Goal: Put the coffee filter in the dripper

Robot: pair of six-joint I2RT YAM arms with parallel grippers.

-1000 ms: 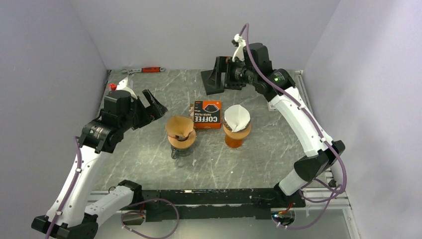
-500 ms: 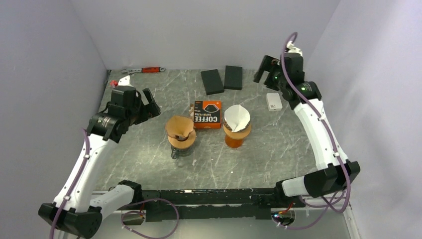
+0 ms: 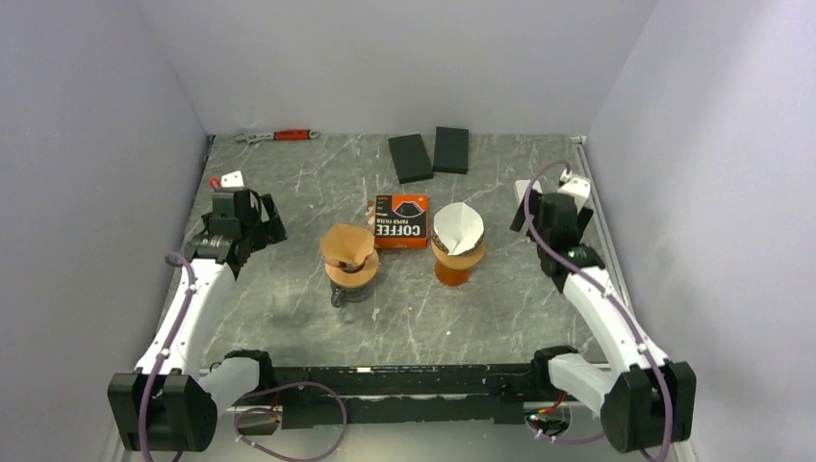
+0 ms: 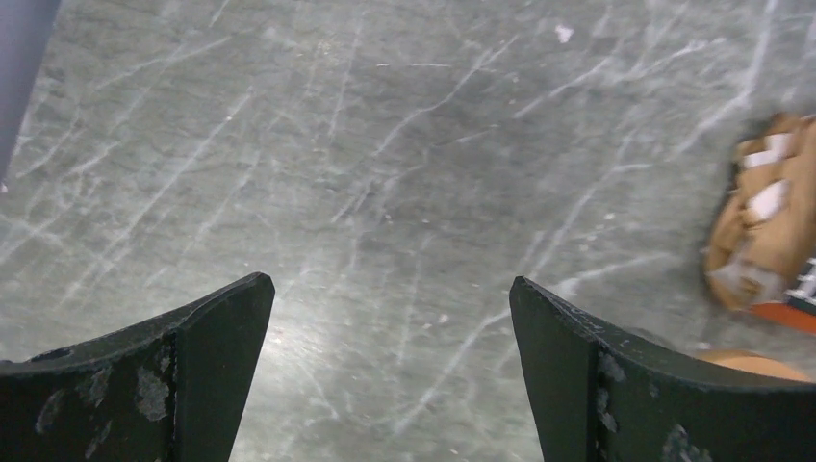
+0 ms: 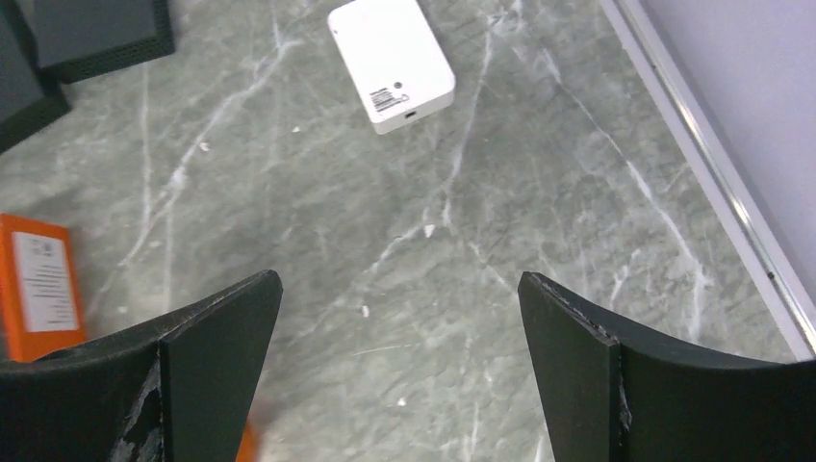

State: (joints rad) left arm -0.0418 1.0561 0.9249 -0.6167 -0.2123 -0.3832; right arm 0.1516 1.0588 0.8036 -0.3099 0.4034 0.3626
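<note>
A brown paper filter sits in a dripper on a glass carafe at the table's middle. A white paper filter sits in an orange dripper to its right. The orange and black coffee filter box lies behind them. My left gripper is open and empty, left of the brown filter, over bare table; it also shows in the left wrist view. My right gripper is open and empty, right of the orange dripper; it also shows in the right wrist view. The brown filter shows blurred at the left wrist view's right edge.
Two black blocks lie at the back. A red-handled wrench lies at the back left. A white box lies ahead of my right gripper. A metal rail edges the table's right side.
Both arms have drawn back toward the near side and come down. The right gripper left the back right corner for the right side; the left gripper moved left. Both stayed open.
</note>
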